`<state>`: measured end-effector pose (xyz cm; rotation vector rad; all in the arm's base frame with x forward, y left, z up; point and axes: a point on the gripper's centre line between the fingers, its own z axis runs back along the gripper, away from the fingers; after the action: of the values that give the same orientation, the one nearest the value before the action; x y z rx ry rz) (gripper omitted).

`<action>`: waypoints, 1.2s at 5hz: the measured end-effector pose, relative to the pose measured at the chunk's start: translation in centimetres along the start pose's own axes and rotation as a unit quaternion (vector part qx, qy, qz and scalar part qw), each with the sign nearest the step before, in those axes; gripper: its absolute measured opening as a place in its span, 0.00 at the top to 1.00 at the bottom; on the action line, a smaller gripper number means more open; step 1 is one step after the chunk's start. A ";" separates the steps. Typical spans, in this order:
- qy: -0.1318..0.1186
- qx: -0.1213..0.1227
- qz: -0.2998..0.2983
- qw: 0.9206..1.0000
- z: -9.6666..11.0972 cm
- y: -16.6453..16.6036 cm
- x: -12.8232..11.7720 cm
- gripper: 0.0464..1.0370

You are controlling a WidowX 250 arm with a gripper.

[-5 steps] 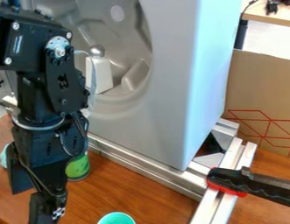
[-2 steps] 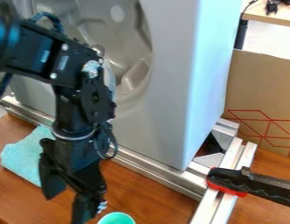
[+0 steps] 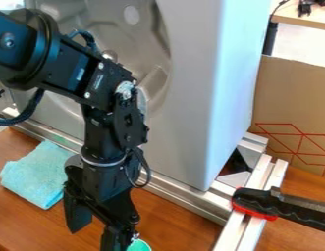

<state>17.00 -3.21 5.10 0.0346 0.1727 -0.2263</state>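
The black gripper (image 3: 94,229) hangs at the lower left over the wooden surface, open, with nothing seen between its fingers. Just right of its right finger is a teal-green cup (image 3: 140,246), cut off by the bottom edge and partly covered by that finger; whether they touch I cannot tell. A light blue cloth (image 3: 35,174) lies crumpled on the wood to the left, its right edge close to the gripper.
A large grey panelled housing (image 3: 191,108) stands behind the arm, with a metal rail (image 3: 177,190) along its base. A black and red clamp (image 3: 259,202) grips the rails at the right. Cardboard (image 3: 292,98) stands behind.
The arm and gripper have moved right, with the gripper now partly in front of the cup. More of the cloth is uncovered. The green can seen earlier is no longer visible.
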 end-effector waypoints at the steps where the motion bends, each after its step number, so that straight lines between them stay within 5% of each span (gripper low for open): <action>1: 0.004 0.002 -0.016 1.000 -0.4 -0.9 0.7 0.04; 4: 0.053 -0.002 -0.011 0.999 -3.9 -1.2 2.9 0.09; 6: 0.063 -0.014 0.000 0.998 -4.8 -1.7 2.4 0.68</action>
<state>18.15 -5.12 -0.11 0.0207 0.3012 -0.2226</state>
